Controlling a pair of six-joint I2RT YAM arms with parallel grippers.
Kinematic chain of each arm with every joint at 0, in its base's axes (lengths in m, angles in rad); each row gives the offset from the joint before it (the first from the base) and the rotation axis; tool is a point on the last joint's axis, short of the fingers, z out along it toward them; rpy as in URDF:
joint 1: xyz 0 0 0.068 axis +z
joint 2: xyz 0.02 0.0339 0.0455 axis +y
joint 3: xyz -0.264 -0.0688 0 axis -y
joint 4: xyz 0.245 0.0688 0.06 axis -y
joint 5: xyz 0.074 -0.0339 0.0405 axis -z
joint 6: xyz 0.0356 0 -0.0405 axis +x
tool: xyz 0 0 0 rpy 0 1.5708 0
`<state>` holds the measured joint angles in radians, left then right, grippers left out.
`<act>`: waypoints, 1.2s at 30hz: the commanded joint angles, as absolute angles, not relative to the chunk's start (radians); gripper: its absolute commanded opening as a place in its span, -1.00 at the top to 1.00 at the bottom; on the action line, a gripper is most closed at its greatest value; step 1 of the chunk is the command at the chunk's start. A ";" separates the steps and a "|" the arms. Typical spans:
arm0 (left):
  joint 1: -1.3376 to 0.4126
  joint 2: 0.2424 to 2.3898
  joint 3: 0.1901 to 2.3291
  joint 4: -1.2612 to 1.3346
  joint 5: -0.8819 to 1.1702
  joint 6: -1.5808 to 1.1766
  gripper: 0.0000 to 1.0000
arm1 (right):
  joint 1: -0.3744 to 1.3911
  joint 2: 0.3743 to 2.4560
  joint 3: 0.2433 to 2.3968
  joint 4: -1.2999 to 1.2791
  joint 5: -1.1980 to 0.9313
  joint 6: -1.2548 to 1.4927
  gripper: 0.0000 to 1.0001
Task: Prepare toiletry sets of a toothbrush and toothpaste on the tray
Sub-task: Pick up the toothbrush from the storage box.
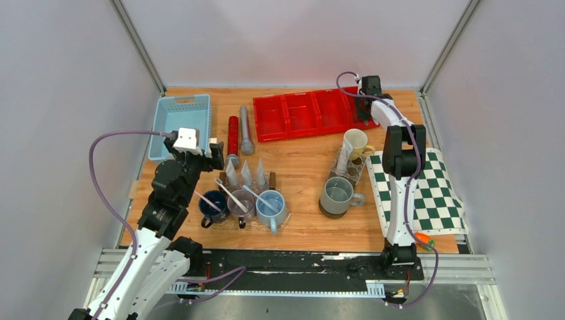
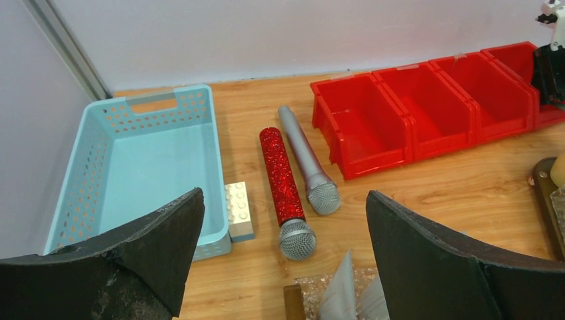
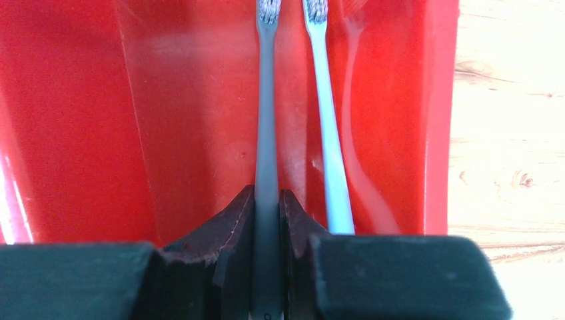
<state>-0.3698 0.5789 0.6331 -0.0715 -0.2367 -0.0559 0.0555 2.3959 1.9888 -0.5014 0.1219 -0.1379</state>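
While jaws of the left gripper (image 2: 283,195) stand wide, those of the right gripper (image 3: 266,207) pinch a grey toothbrush (image 3: 266,120) in the red tray (image 3: 80,120)

Overhead and wrist views sharing tray (image 1: 300,133)

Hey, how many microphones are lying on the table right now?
2. A red glitter microphone and a grey microphone lie side by side between the blue basket and the red tray.
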 commanded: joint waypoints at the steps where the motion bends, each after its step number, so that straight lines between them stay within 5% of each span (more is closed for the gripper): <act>1: -0.365 0.602 0.697 -0.019 -0.195 -0.085 -0.95 | 0.051 2.318 1.982 -0.445 0.118 -0.118 1.00; 15: -0.365 0.707 0.782 0.038 -0.025 -0.172 -0.98 | 0.051 1.974 1.765 -0.379 0.107 -0.027 1.00; 26: -0.375 0.790 0.809 0.144 0.123 -0.395 -0.97 | 0.088 1.553 1.398 -0.124 -0.010 0.209 1.00; 36: -0.573 0.910 0.871 0.202 0.074 -0.444 -0.96 | 0.217 1.247 1.126 0.122 0.059 0.436 1.00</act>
<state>-0.5167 0.8787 0.8082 0.1154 0.0929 -0.3992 0.1532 1.3331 1.1778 -0.0429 0.0021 0.3149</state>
